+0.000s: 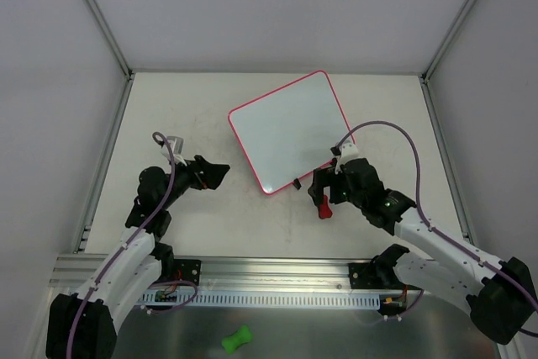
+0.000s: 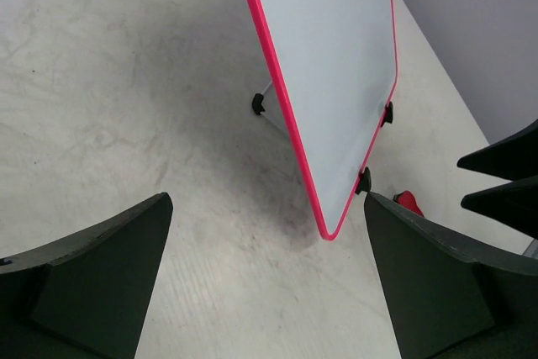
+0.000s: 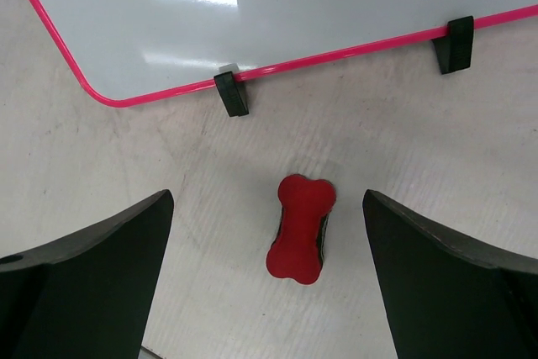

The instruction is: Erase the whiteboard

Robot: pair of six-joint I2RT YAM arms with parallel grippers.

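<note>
Walls [image 1: 252, 6]: pale grey | table [image 1: 168, 107]: scuffed beige | whiteboard [image 1: 290, 132]: blank, set askew

Scuffed pale table [image 1: 168, 115]: whiteboard [image 1: 290, 132], seemingly blank; red bone-shaped eraser [image 1: 323, 206] just beside.

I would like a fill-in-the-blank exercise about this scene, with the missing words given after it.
The red eraser is shaped like a ____.
It lies nearest the ____ hand.
The left hand and the right hand are both ____, holding nothing.
Missing words: bone; right; open.
</note>
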